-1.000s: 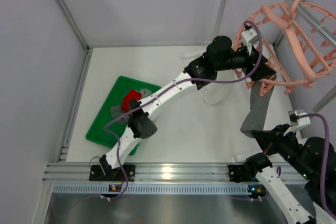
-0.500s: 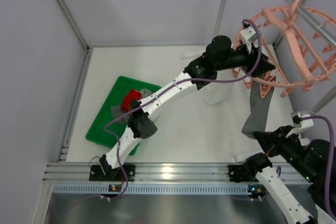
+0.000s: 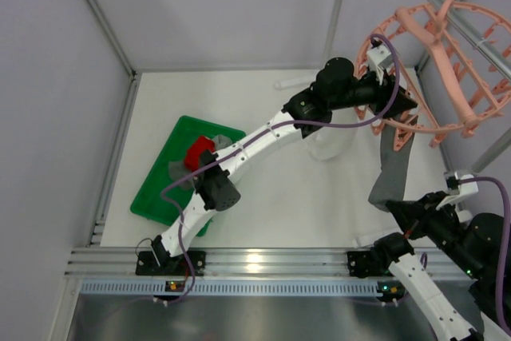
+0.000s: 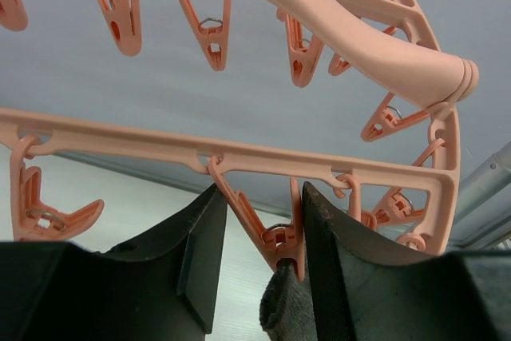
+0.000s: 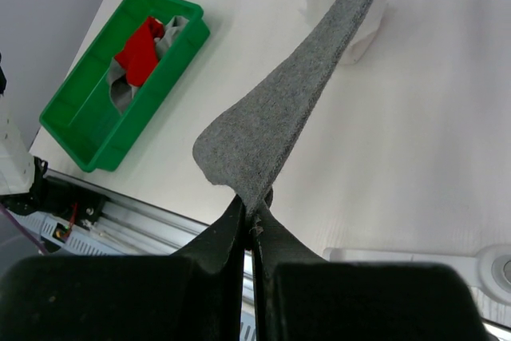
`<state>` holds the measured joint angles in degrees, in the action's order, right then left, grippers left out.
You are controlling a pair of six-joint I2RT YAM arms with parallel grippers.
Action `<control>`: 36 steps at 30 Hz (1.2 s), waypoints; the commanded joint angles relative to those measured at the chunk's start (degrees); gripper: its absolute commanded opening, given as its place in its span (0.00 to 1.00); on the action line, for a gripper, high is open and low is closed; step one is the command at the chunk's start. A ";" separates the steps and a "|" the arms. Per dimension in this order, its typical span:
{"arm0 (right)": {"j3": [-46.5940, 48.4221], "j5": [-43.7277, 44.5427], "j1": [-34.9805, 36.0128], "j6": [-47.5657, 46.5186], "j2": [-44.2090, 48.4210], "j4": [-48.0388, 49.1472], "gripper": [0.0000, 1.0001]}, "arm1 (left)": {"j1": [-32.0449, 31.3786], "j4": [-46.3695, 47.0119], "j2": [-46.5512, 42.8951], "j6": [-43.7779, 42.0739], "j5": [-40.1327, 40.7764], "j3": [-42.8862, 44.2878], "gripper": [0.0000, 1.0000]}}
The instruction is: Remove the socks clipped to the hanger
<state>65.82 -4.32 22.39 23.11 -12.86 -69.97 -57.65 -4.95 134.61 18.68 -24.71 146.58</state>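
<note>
White table in front of me: green tray lies left, white object mid-right.

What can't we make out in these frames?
- Left wrist: whether the left gripper presses the clip on the grey sock or only flanks it; contact unclear.
- Top: the left arm's wrist hides that clip.
- Top: the hanger runs off the right edge.
- Top: the left arm crosses the green tray; socks inside can't be counted.
</note>
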 commanded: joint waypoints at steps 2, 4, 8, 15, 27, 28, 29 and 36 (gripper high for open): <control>2.64 0.45 0.72 -0.09 -0.58 -1.04 0.00 | -0.10 1.43 -0.13 -0.83 -0.87 -0.60 0.44; 2.56 0.19 0.63 -0.09 -0.58 -0.95 0.00 | -0.10 1.52 -0.22 -0.66 -0.52 -0.42 0.33; 2.64 0.36 0.64 -0.09 -0.50 -1.30 0.00 | -0.10 1.52 -0.22 0.39 -0.52 0.37 0.00; 2.47 0.71 0.63 -0.26 -0.23 -2.18 0.00 | -0.18 2.84 -1.10 3.03 -1.66 0.81 0.00; 1.68 0.10 0.63 -0.44 0.82 -2.80 0.00 | -0.01 2.75 -5.75 2.15 3.78 -6.04 0.97; 1.76 0.01 0.63 -0.52 1.00 -2.71 0.00 | -0.01 2.67 -6.45 2.15 4.57 -8.05 0.99; 1.85 -0.08 0.63 -0.70 0.91 -2.80 0.00 | -0.10 2.49 -7.33 1.98 5.63 -8.94 0.99; 1.77 -0.87 0.63 -0.70 1.17 -2.36 0.00 | -0.10 2.23 -12.87 0.14 10.38 -13.43 0.99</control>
<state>66.85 -4.58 22.39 23.00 -12.38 -71.70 -57.91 -3.16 126.82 19.29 -17.45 134.30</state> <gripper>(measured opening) 0.003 0.984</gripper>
